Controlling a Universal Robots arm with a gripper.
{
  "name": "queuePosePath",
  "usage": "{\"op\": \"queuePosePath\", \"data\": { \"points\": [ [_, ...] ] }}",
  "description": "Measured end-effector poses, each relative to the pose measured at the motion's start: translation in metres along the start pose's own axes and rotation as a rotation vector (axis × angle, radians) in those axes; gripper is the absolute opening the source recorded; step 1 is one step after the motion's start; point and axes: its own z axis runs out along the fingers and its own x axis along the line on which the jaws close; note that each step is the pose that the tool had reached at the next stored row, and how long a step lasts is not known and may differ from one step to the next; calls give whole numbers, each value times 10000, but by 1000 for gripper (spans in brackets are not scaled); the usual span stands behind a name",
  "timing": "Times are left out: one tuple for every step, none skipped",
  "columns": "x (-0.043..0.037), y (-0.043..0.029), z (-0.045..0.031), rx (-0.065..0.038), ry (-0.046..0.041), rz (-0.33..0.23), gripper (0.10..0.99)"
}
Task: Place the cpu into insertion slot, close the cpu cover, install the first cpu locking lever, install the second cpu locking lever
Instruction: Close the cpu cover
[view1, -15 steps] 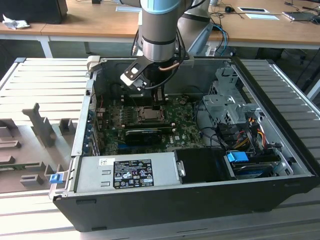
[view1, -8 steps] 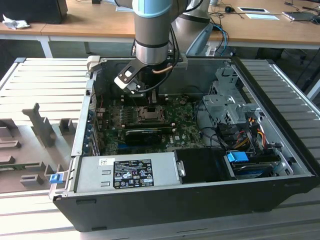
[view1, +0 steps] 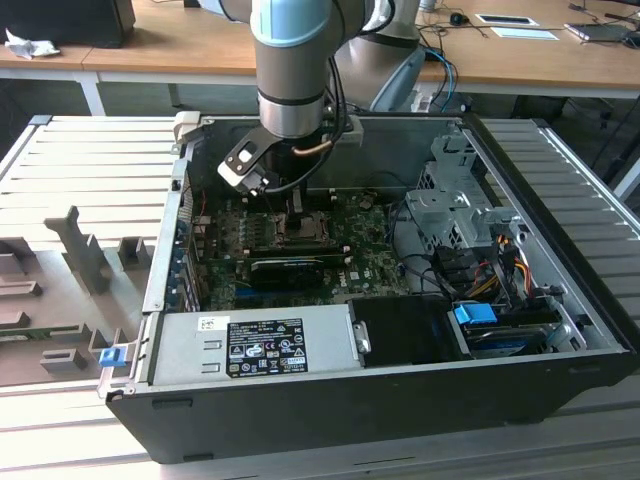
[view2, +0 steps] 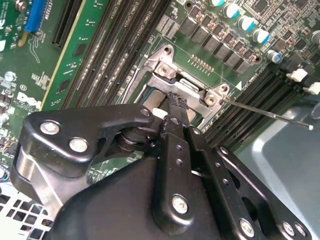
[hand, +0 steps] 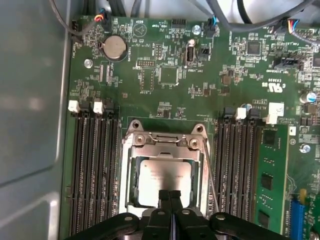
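Two black fingers (hand: 162, 202) of the gripper (hand: 170, 196) are pressed tight together, with nothing between them. In the first wrist view the tips sit over one edge of the insertion slot (hand: 134, 187), just above the cpu (hand: 165, 177). The cpu lies flat inside the slot, a pale square showing through the cut-out of the cpu cover (hand: 165, 149), whose silver frame lies around it. In the second wrist view the closed tip of the gripper (view2: 175, 102) is at the middle of the slot's end, between the screws at its two corners. From one corner a thin lever rod (view2: 265, 111) reaches out away from the slot, over the black memory slots (hand: 95, 170) that flank the slot on both sides. Farther from the slot, a round coin battery (hand: 114, 47) sits on the green board. In the exterior view the arm (view1: 290, 60) comes down over the slot inside the open computer case (view1: 330, 420).
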Motion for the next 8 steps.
{"op": "queuePosePath", "data": {
  "points": [
    [0, -1, 12, 0, -1, -3, 106],
    [0, -2, 21, 0, -7, -4, 106],
    [0, -2, 29, 0, -10, -5, 106],
    [0, -3, 35, 0, -10, -6, 106],
    [0, -3, 40, 0, -11, -8, 106],
    [0, -3, 42, 1, -12, -10, 106],
    [1, -3, 35, 1, -13, -12, 106],
    [2, -1, 4, 0, -11, -12, 106]
  ]
}}
